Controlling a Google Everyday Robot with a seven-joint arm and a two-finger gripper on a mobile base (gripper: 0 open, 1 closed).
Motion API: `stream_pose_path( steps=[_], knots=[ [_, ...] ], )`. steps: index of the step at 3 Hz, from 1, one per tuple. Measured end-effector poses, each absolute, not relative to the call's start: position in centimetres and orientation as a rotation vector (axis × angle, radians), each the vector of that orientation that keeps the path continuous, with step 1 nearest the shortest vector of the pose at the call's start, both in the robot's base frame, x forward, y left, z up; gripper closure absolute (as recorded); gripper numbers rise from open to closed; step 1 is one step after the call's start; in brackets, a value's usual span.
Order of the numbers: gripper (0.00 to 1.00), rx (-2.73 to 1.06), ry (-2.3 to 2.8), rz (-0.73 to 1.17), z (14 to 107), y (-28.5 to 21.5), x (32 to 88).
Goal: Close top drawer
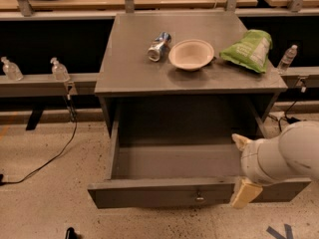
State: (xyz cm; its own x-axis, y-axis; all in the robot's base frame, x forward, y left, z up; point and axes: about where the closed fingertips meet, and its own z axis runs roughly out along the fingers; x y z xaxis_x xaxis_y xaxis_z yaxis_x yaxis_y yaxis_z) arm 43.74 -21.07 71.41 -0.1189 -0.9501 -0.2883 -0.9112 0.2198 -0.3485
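Jaws of your gripper point(238, 169) gape empty astride the front of the top drawer point(149, 195); push toward 12 o'clock

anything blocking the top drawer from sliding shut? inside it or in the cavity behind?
Nothing visible. The top drawer is pulled out, its inside bare; the dim cavity behind shows no object. The gripper sits at the right end of the drawer's front.

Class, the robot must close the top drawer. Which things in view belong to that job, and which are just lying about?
Job: top drawer, pulled out; its knob; gripper at the drawer front's right end.
Lying about: can, bowl and green snack bag on the cabinet top; bottles beside the cabinet.
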Motion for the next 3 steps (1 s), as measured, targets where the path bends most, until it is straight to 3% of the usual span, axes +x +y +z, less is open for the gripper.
stream_pose_path(
  steps=[1, 2, 3],
  knots=[
    [0.23, -1.769, 2.021, -0.187, 69.7, -21.0, 44.4],
    [0.35, -1.77, 1.984, -0.223, 68.8, -21.3, 46.2],
    [0.36, -1.77, 1.955, -0.246, 68.8, -21.2, 48.0]
  ],
)
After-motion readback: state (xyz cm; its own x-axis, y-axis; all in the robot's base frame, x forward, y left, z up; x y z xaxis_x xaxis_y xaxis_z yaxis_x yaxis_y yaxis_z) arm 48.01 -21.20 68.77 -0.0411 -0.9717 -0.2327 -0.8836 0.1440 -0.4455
